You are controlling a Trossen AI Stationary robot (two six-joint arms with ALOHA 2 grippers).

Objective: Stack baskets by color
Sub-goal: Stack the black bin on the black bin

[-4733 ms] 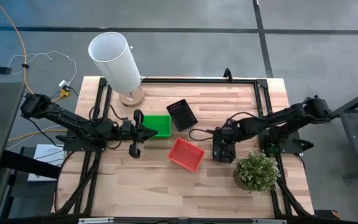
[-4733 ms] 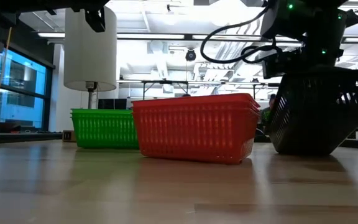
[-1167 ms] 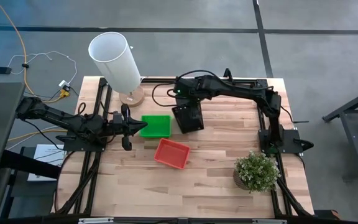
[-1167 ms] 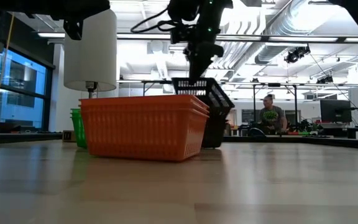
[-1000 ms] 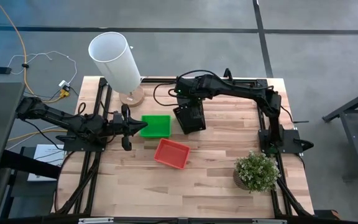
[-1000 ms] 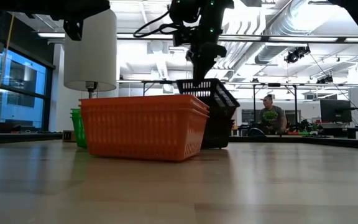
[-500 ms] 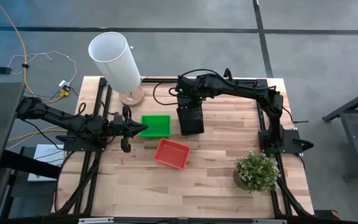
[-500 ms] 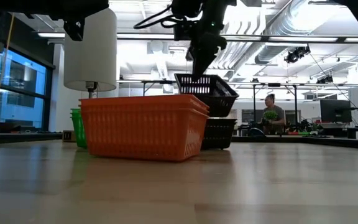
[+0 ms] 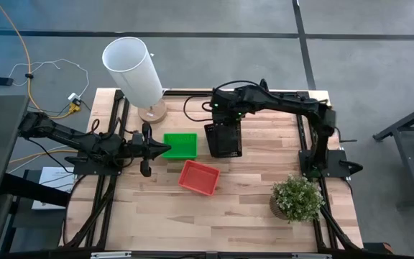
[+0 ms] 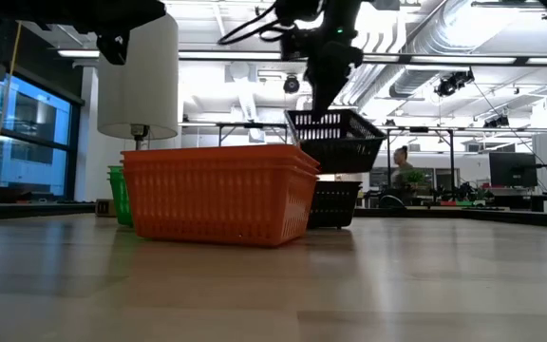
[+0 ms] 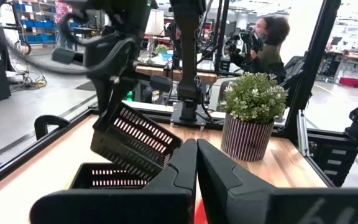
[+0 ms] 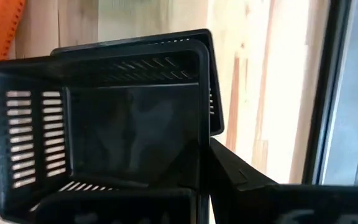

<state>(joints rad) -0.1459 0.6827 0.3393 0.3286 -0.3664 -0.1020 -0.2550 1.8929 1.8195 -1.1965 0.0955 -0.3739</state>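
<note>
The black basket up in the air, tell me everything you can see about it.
The lifted black basket is a small, shallow rectangular tub of dark plastic with slotted walls and a thicker rim. The right claw is shut on its rim and holds it clear of the table, tilted, open side up. It hangs above another black basket that rests on the wooden table, with a gap between them. It is behind the red baskets in the low view, and right of the green basket in the high view.
</note>
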